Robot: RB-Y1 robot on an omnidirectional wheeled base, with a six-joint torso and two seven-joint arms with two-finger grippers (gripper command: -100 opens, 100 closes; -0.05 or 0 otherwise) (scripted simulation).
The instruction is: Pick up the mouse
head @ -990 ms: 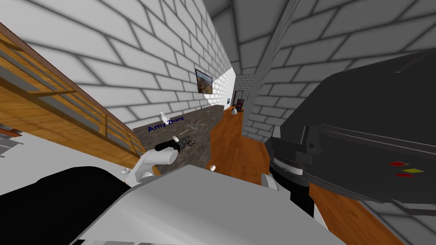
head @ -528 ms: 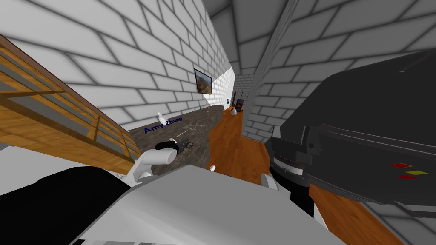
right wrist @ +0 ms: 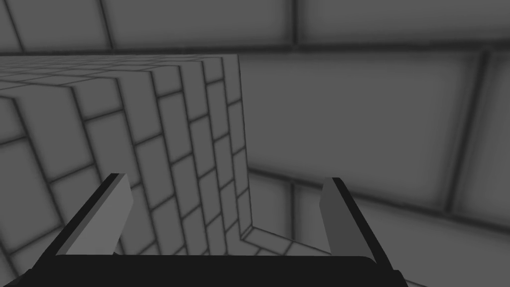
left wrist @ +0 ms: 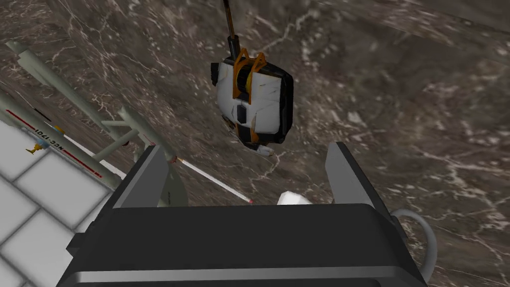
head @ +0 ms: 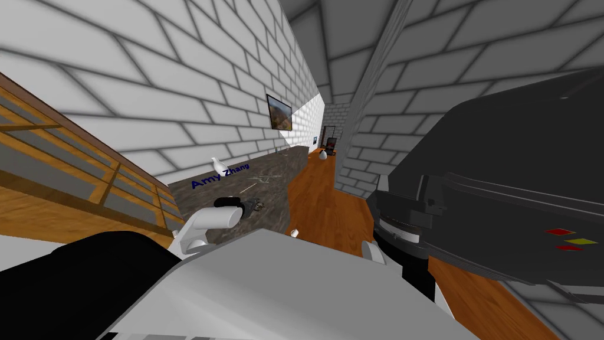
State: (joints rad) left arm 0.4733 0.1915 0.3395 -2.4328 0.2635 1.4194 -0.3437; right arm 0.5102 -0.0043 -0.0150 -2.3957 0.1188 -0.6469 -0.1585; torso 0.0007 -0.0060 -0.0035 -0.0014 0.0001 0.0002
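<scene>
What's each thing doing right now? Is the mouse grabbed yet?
Mouse: lying on the dark marbled counter, not gripped.
Left gripper: open, hovering over the mouse, not touching it.
Right gripper: open, empty.
Model spaceship: lying on the counter beside the left gripper.

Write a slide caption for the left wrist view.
Left tool open above a dark marbled counter, the white, black and orange mouse just ahead of it, a model starship alongside.

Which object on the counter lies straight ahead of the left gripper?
The white, black and orange mouse; the grey model ship lies off beside one finger.
</scene>
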